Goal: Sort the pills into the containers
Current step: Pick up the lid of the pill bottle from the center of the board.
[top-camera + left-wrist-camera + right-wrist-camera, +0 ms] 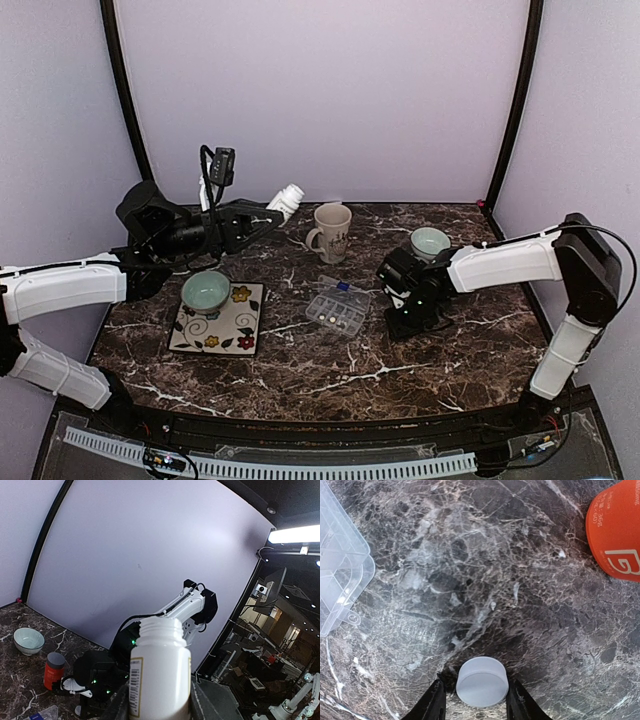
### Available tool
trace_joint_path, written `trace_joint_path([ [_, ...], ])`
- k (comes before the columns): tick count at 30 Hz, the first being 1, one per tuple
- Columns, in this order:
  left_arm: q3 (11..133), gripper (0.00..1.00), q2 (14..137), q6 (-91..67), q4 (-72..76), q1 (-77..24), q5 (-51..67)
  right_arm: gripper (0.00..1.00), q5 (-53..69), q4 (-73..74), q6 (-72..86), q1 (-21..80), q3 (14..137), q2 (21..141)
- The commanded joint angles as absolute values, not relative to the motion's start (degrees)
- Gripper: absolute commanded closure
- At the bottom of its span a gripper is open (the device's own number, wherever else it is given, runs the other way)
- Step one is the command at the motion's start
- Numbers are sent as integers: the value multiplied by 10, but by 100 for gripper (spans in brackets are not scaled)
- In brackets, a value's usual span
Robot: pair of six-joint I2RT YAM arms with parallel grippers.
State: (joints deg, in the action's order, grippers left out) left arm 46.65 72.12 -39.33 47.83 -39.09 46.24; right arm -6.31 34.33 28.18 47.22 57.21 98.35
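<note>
My left gripper (262, 215) is raised at the back left, shut on a white pill bottle (287, 200) that tilts toward the mug. In the left wrist view the bottle (160, 675) has no cap and its mouth is open. The clear organiser box (337, 308) lies mid-table with its lid open, and tiny pale pills (324, 313) lie in its containers. My right gripper (400, 318) is low beside the box. Its fingers stand open around a white cap (482, 681) resting on the marble, with a small gap on the left. A corner of the box (340, 580) shows there.
A cream patterned mug (331, 232) stands behind the box. One pale green bowl (205, 291) sits on a floral tile (235, 335) at the left, another (430, 242) at the back right. A red bottle (615, 535) with a grey cap stands close to my right gripper.
</note>
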Motion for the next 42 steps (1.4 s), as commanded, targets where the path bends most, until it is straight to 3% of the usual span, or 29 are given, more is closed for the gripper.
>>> trace_joint_path([
  [1,468,100,719,-384,486,-388,472,60,-58,334,276,465,581,994],
  [10,476,100,726,-387,475,-387,475,64,-48,318,268,459,582,1004],
  [26,459,100,698,-369,445,-387,471,92,-16,312,249,452,576,962],
  [42,438,100,702,-377,447,-387,497,93,29,350,275,452,607,764],
])
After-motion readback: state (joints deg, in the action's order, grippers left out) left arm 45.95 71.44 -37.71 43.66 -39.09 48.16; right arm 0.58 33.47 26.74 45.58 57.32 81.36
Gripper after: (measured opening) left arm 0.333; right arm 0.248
